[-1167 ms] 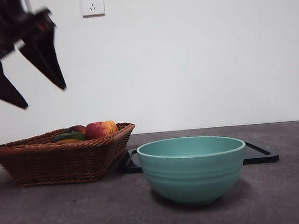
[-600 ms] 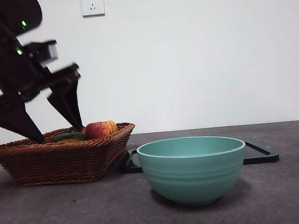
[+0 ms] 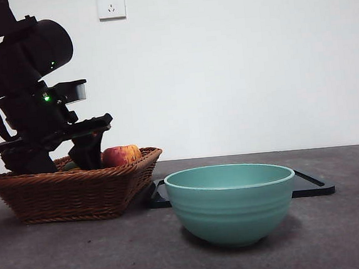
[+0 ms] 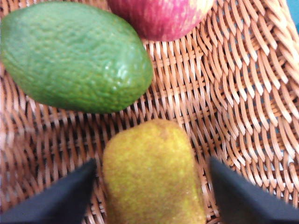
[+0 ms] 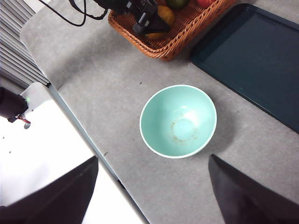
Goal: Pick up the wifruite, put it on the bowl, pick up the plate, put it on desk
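The wifruite [image 4: 152, 172], a small orange-brown fruit, lies in the wicker basket [image 3: 71, 193]. My left gripper [image 4: 152, 162] is down inside the basket [image 4: 243, 93], open, with one jaw on each side of the wifruite. In the front view the left gripper [image 3: 62, 158] dips behind the basket rim, hiding the fruit. The teal bowl [image 3: 231, 202] stands empty on the grey desk [image 3: 339, 234]. High above the bowl [image 5: 178, 121] hangs my right gripper [image 5: 150, 161], open and empty. The plate is the flat black tray behind the bowl.
A green fruit [image 4: 74, 56] and a red-yellow apple [image 4: 161, 16] share the basket; the apple [image 3: 121, 155] shows above its rim. A glossy black tray [image 3: 313, 187] lies behind the bowl. The desk's edge [image 5: 84, 126] runs past the bowl.
The left arm has come down from the upper left into the basket, its open jaws now straddling the wifruite. Bowl, basket and right arm have not moved.
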### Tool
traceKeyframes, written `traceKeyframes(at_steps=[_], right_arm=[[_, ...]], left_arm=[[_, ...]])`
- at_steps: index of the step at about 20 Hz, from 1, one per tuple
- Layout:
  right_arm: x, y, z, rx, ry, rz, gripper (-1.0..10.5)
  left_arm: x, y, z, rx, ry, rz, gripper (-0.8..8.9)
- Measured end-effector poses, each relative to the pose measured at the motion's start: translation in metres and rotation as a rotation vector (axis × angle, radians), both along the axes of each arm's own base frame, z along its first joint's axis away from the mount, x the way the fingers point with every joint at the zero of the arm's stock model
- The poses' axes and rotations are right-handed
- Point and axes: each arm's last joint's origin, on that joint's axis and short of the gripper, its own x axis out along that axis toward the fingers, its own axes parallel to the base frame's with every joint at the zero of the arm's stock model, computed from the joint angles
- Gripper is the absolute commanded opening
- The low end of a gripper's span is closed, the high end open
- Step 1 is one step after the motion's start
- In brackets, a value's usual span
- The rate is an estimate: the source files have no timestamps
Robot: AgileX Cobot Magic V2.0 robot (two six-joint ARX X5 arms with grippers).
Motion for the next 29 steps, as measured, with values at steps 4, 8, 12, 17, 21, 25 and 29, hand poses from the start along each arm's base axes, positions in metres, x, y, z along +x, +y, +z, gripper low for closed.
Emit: traceKeyframes(at_steps=[4,8,12,17,21,25,29], right_arm=[[0.0,0.0,0.0,0.0,0.0,0.0,3.8],[0.0,0.0,0.0,0.0,0.0,0.0,3.8],[0.0,0.0,0.0,0.0,0.0,-0.001,3.8],[0.0,0.0,0.0,-0.003,-0.001,-0.003,3.8],[0.0,0.0,0.0,-0.003,-0.001,-0.003,3.8],[0.0,0.0,0.0,-0.004,-0.001,-0.004,3.8],[0.0,0.0,0.0,-0.004,-0.001,-0.005,3.8]], left_arm=[[0.0,0.0,0.0,0.0,0.0,0.0,1.76],[-0.001,0.0,0.003,-0.018,0.005,-0.001,1.76],[-0.021,-0.002,0.049,-0.125,-0.109,-0.055,1.76],[-0.072,-0.016,0.113,-0.326,-0.26,-0.26,1.76],[-0.102,-0.037,0.128,-0.38,-0.273,-0.392,1.76],[-0.109,-0.07,0.107,-0.35,-0.179,-0.488,1.77],[-0.104,-0.103,0.071,-0.261,-0.107,-0.514,1.77]])
